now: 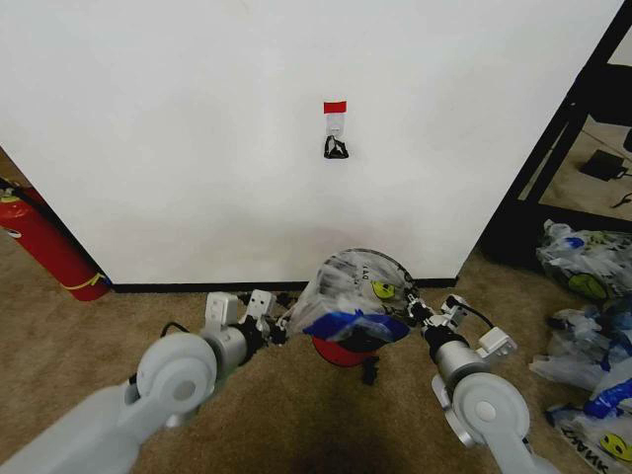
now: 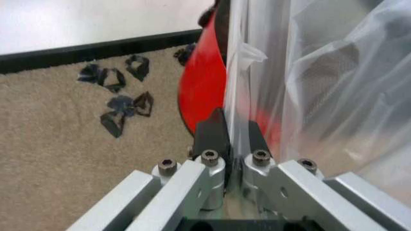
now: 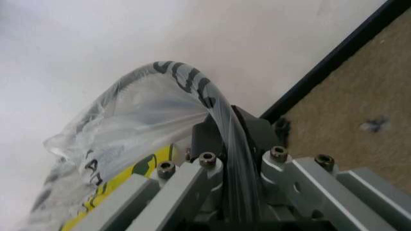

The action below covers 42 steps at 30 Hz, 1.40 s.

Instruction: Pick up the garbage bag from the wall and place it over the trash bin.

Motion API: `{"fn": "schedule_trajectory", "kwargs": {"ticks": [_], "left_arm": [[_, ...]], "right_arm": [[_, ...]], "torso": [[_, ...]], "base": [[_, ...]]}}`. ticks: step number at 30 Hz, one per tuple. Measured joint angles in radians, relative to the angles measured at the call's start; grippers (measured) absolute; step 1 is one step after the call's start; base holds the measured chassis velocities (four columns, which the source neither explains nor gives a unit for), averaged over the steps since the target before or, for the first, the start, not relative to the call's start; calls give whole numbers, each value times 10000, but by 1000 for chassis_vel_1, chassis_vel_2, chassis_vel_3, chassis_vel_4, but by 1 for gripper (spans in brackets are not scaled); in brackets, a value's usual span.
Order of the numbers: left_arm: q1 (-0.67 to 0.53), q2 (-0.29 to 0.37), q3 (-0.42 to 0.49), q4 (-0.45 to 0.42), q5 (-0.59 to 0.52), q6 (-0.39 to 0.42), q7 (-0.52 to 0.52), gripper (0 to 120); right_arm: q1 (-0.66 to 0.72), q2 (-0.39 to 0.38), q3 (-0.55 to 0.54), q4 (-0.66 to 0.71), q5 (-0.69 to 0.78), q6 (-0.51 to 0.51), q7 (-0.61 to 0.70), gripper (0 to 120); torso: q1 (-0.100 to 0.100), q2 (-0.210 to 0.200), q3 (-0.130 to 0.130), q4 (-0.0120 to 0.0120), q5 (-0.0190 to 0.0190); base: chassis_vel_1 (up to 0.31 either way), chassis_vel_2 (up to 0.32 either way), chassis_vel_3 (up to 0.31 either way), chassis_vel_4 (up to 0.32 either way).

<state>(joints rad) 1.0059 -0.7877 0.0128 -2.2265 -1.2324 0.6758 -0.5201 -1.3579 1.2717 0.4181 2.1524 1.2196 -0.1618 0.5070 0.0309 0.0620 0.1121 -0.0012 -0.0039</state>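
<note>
Stretching the garbage bag (image 1: 348, 288) over the trash bin (image 1: 341, 351) by the wall (image 1: 197, 128), I should pull both sides down evenly and slowly, so the thin film does not tear. My left gripper (image 2: 234, 139) fingers are clamped on one edge, my right gripper (image 3: 224, 137) fingers on the other. The bag is translucent white, with blue handles, yellow smiley and black letters.

Both arms reach forward and low, converging toward twelve o'clock. The left gripper (image 1: 281, 331) and the right gripper (image 1: 420, 314) each have their jaws clamped on thin plastic film.
</note>
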Motion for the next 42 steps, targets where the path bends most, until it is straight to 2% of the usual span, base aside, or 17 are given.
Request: {"fn": "schedule_trajectory", "kwargs": {"ticks": [9, 13, 16, 17, 19, 21, 23, 25, 29, 31, 35, 37, 38, 42], "left_arm": [[488, -818, 282, 424, 735, -158, 337, 0], [779, -883, 228, 194, 894, -178, 389, 0], [893, -753, 97, -50, 981, -134, 437, 7], [920, -647, -3, -230, 1121, -131, 481, 11], [1003, -406, -263, -513, 1391, -127, 516, 19], [1122, -198, -490, -825, 1539, -120, 575, 28], [1203, -18, -634, -1044, 1741, -117, 583, 34], [1218, 30, -674, -1113, 1795, -116, 583, 38], [1714, 260, -1020, -1748, 2324, -203, 562, 56], [1776, 267, -1036, -1800, 2433, -244, 568, 58], [2830, 224, -968, -2381, 4845, -1483, 1359, 77], [3100, 99, -706, -2467, 5403, -1797, 1712, 86], [3100, 99, -706, -2467, 5403, -1797, 1712, 86], [2791, -283, -11, -2126, 5859, -2096, 2113, 98]], "right_arm": [[-342, 408, 58, 524, 422, -55, 27, 1], [-390, 421, 54, 548, 361, -34, 18, 1], [-380, 356, 108, 481, 281, 62, -12, 1], [-357, 319, 109, 414, 259, 81, -51, 1], [-314, 306, 173, 291, 229, 86, -62, 1], [-255, 304, 213, 197, 207, 86, -55, 1], [-231, 294, 246, 152, 198, 86, -43, 1], [-230, 292, 263, 150, 198, 86, -34, 1], [-176, 313, 402, 76, 210, 73, 173, 1], [-172, 317, 408, 69, 211, 72, 188, 1], [-26, 409, 486, -70, 265, 22, 656, 1], [5, 400, 492, -70, 285, 6, 783, 1], [5, 400, 492, -70, 285, 6, 783, 1], [20, 438, 459, 13, 280, -49, 903, 1]], "torso": [[0, -1, 0, -4, 0], [0, -2, 1, -3, 0], [0, -2, 1, -2, 2], [0, -2, 1, -3, -6], [0, -2, 1, -3, 11], [1, -3, 1, -2, -5], [1, -2, 1, -1, 3], [1, -2, 1, 0, 2], [1, -2, 1, -4, -1], [1, -2, 1, -3, 0], [1, -2, 1, 1, 2], [0, -2, 1, 0, 1], [0, -2, 1, 0, 1], [0, -2, 1, -4, -2]], "base": [[0, 0, 0, 0], [0, 0, 0, 0], [0, 0, 0, 0], [0, 0, 0, 0], [0, 0, 0, 0], [0, 0, 0, 0], [0, 0, 0, 0], [0, 0, 0, 0], [0, 0, 0, 0], [0, 0, 0, 0], [0, 0, 0, 0], [0, 0, 0, 0], [0, 0, 0, 0], [0, 0, 0, 0]]}}
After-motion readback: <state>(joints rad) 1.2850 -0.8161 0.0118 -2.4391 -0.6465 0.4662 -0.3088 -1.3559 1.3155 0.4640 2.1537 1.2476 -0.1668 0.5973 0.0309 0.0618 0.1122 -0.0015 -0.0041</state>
